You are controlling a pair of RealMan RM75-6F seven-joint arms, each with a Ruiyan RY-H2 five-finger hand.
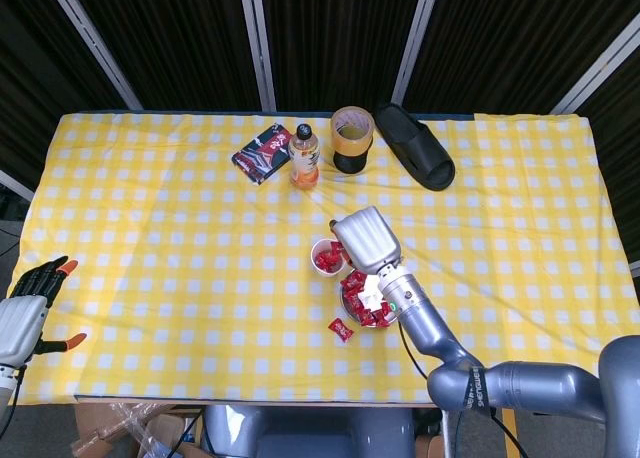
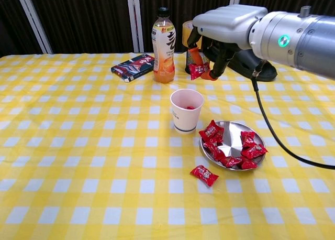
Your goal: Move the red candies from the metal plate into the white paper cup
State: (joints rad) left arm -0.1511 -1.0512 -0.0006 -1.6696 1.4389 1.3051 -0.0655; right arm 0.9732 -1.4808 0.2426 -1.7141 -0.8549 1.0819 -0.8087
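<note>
Several candies [image 2: 230,148] left on the plate [image 2: 235,131] below the right hand [image 2: 222,28], one stray [image 2: 204,174] on the cloth beside it. Pinching one candy [image 2: 198,69] just above the cup [image 2: 186,110], red already inside; left hand [image 1: 28,303] idle, fingers spread, holding nothing.

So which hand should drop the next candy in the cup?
The right hand: it already pinches a red candy above the white paper cup. The left hand hovers empty at the table's left edge.
</note>
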